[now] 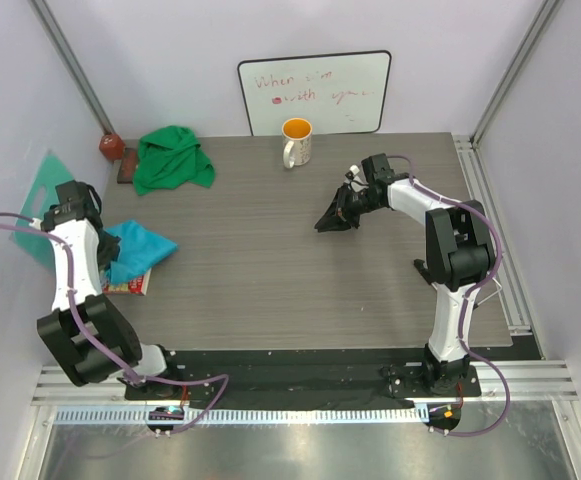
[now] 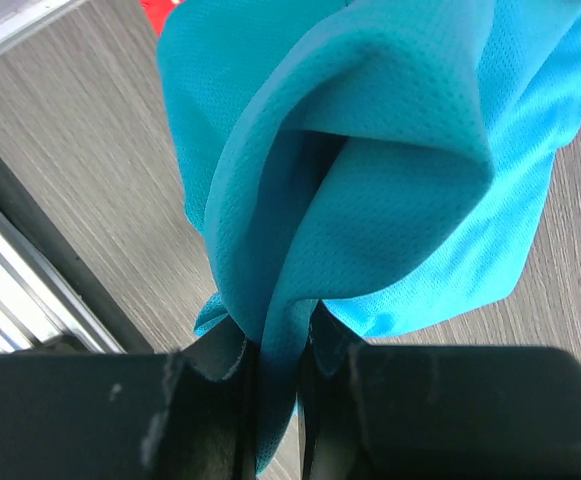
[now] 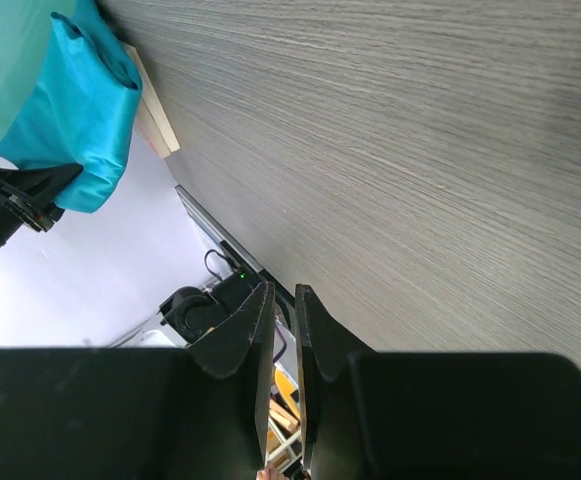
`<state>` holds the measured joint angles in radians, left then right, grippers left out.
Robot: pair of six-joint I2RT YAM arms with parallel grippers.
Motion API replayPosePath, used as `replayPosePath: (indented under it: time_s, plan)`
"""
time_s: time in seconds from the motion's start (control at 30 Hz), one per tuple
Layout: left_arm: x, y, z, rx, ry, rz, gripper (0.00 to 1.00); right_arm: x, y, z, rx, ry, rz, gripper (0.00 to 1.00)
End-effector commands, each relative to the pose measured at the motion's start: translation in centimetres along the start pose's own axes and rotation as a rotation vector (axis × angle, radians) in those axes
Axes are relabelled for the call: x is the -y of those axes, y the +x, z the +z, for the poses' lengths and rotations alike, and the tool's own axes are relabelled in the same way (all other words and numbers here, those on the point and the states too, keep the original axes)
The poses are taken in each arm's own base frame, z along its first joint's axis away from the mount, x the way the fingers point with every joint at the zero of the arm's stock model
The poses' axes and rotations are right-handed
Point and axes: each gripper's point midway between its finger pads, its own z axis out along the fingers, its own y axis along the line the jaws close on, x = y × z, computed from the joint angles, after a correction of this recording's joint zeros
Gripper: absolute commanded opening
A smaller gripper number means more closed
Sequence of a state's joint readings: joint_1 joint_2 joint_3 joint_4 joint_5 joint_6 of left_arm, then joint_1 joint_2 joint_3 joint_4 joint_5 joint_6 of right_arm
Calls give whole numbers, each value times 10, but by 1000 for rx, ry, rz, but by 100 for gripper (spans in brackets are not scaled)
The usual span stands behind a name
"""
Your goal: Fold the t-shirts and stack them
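Observation:
The turquoise-blue t-shirt (image 1: pixel 142 247) is bunched at the table's left edge. My left gripper (image 1: pixel 106 264) is shut on a fold of it. In the left wrist view the cloth (image 2: pixel 370 190) rises from between the black fingers (image 2: pixel 210 370) of that gripper (image 2: pixel 278 345). The darker green t-shirt (image 1: pixel 173 160) lies crumpled at the back left, apart from both grippers. My right gripper (image 1: pixel 330 222) hovers right of centre with its jaws nearly together and nothing between them. The right wrist view shows it (image 3: pixel 282 295) over bare table, with the turquoise shirt (image 3: pixel 75 120) far off.
A white mug (image 1: pixel 296 143) with an orange inside stands at the back centre, in front of a whiteboard (image 1: pixel 315 92). A mint-teal plastic sheet (image 1: pixel 36 200) leans at the left wall. A red and white packet (image 1: pixel 130 285) lies under the turquoise shirt. A small red-brown object (image 1: pixel 111 146) sits back left.

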<state>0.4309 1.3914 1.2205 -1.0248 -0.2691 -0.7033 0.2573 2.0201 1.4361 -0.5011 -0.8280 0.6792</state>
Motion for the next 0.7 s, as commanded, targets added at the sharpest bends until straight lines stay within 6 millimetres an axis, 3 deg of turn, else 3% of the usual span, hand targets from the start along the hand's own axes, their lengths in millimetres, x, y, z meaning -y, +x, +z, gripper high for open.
replayPosePath:
  time_s: [0.0,0.43,0.53,0.67]
  plan:
    - [-15,-10,-12,65,-17,-49,0,-14,-3,-8,13,-41,-42,19]
    - [-58,27,-2,53,-109,-56,0,-16,-5,-6,3,-52,-26,19]
    - [-52,39,5,-3,-78,-58,0,-17,-4,-7,2,-55,-30,19]
    - [-47,40,9,-47,-86,-62,13,-15,0,-8,-1,-56,-29,19]
